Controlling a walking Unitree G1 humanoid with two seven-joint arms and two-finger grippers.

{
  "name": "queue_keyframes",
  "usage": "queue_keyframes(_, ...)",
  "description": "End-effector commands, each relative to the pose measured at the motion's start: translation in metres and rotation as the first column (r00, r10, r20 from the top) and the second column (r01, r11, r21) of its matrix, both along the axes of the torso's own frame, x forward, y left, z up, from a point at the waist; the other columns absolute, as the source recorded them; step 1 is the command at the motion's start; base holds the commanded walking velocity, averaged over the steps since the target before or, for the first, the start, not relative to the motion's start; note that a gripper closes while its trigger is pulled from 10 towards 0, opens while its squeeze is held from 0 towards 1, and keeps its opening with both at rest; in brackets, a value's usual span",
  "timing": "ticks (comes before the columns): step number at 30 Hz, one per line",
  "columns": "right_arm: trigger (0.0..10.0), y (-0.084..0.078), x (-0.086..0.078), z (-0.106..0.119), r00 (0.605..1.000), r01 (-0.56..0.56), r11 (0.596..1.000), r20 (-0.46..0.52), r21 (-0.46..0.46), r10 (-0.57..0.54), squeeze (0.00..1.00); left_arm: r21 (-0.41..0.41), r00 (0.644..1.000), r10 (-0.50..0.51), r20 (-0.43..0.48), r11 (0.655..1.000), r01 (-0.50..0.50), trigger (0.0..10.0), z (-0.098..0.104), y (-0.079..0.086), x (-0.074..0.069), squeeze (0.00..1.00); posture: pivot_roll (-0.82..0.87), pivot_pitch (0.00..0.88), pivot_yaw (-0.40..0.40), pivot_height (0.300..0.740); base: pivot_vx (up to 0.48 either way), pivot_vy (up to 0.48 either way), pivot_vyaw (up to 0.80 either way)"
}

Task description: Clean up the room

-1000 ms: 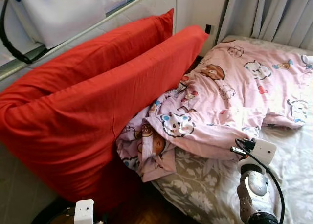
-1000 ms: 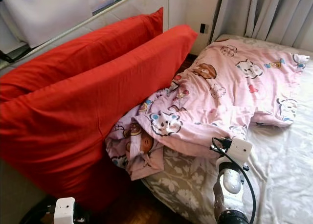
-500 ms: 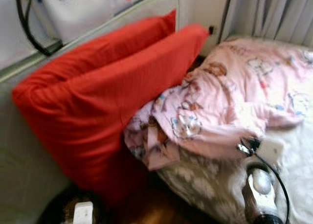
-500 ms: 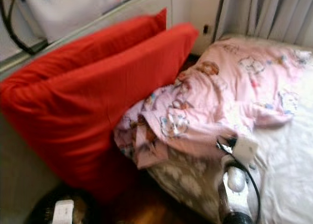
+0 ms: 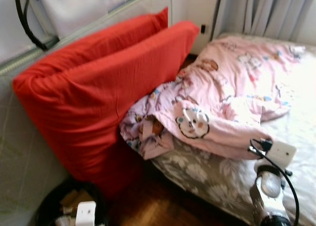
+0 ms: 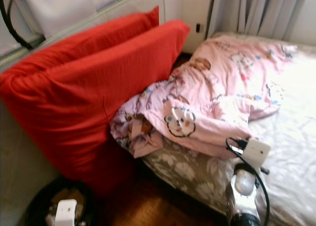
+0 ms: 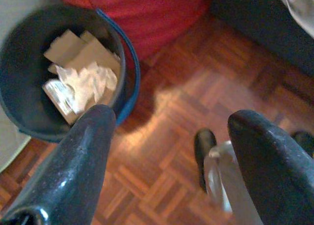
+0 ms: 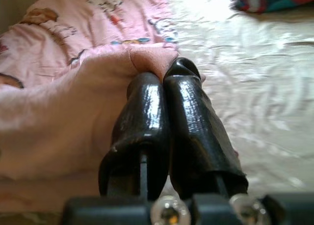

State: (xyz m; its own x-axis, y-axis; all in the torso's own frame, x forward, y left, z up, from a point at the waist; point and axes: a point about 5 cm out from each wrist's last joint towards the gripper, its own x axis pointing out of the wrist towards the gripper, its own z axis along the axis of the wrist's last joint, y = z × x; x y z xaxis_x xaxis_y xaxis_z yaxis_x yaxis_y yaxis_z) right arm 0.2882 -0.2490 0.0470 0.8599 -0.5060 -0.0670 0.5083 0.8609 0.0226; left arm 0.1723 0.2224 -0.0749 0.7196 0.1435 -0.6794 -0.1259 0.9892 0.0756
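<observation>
Right tool (image 8: pixel 169 70) found with fingers pressed together, tips nipping a fold of the pink quilt (image 5: pixel 222 95) at its near edge. Quilt found rumpled across the head half of the bed (image 5: pixel 296 132), long axis running from the fold away toward the curtain (image 5: pixel 266 11), far end well apart from the grip. Right arm judged far nearer the quilt than the left; any straightening pull judged to run along that axis. Left tool (image 7: pixel 169 136) found spread wide, holding nothing, low over the parquet floor (image 7: pixel 196 68) just beside a dark bin (image 7: pixel 125 63) holding paper scraps. One big folded red cushion (image 5: pixel 98 88) found leaning on an upright mattress, touching the quilt's bunched corner.
</observation>
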Motion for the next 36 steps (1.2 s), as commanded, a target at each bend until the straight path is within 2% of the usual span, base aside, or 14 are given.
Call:
queue_keyframes(1, 10.0, 0.002, 0.000, 0.003, 1.000, 0.001, 1.000, 0.027, -0.016, -0.001, 0.00, 0.011, 1.000, -0.004, -0.009, 1.000, 0.004, 10.0, 0.000, 0.004, -0.003, 0.00, -0.06, 0.059, 0.060, 0.740, -0.247, 0.000, 0.00)
queue_keyframes(9, 10.0, 0.004, -0.001, 0.002, 1.000, -0.004, 1.000, 0.024, -0.023, 0.004, 0.00, 0.012, 1.000, -0.007, -0.012, 1.000, 0.007, 10.0, 0.000, 0.004, -0.003, 0.00, -0.06, 0.064, 0.058, 0.740, -0.248, 0.000, 0.00)
queue_keyframes(22, 10.0, 0.009, -0.003, 0.008, 0.998, -0.026, 0.995, 0.055, -0.100, 0.032, 0.00, 0.021, 1.000, -0.012, -0.024, 1.000, 0.013, 10.0, -0.001, 0.004, -0.003, 0.00, -0.06, 0.070, 0.055, 0.740, 0.000, 0.000, 0.00)
queue_keyframes(25, 10.0, 0.008, -0.005, 0.010, 0.998, -0.003, 0.991, 0.066, -0.136, 0.012, 0.00, 0.020, 1.000, -0.012, -0.024, 1.000, 0.012, 10.0, -0.001, 0.004, -0.003, 0.00, -0.06, 0.070, 0.054, 0.740, 0.000, 0.000, 0.00)
queue_keyframes(29, 10.0, -0.006, -0.019, 0.013, 0.991, 0.123, 0.972, 0.083, -0.199, -0.108, 0.00, 0.022, 1.000, -0.015, -0.025, 1.000, 0.016, 10.0, -0.001, 0.004, -0.003, 0.00, -0.06, 0.071, 0.051, 0.740, 0.000, 0.000, 0.00)
queue_keyframes(33, 10.0, -0.009, -0.026, 0.012, 0.988, 0.143, 0.968, 0.084, -0.204, -0.128, 0.00, 0.021, 1.000, -0.015, -0.026, 1.000, 0.016, 10.0, -0.001, 0.004, -0.003, 0.00, -0.06, 0.071, 0.048, 0.740, 0.000, 0.000, 0.00)
queue_keyframes(35, 10.0, -0.010, -0.031, 0.012, 0.986, 0.159, 0.959, 0.081, -0.236, -0.144, 0.00, 0.021, 1.000, -0.015, -0.026, 1.000, 0.016, 10.0, -0.001, 0.003, -0.003, 0.00, -0.06, 0.070, 0.047, 0.740, 0.000, 0.000, 0.00)
queue_keyframes(36, 10.0, -0.014, -0.039, 0.009, 0.979, 0.204, 0.942, 0.054, -0.268, -0.196, 0.00, 0.022, 1.000, -0.015, -0.026, 1.000, 0.016, 10.0, -0.001, 0.003, -0.003, 0.00, -0.06, 0.069, 0.046, 0.740, 0.000, 0.000, 0.00)
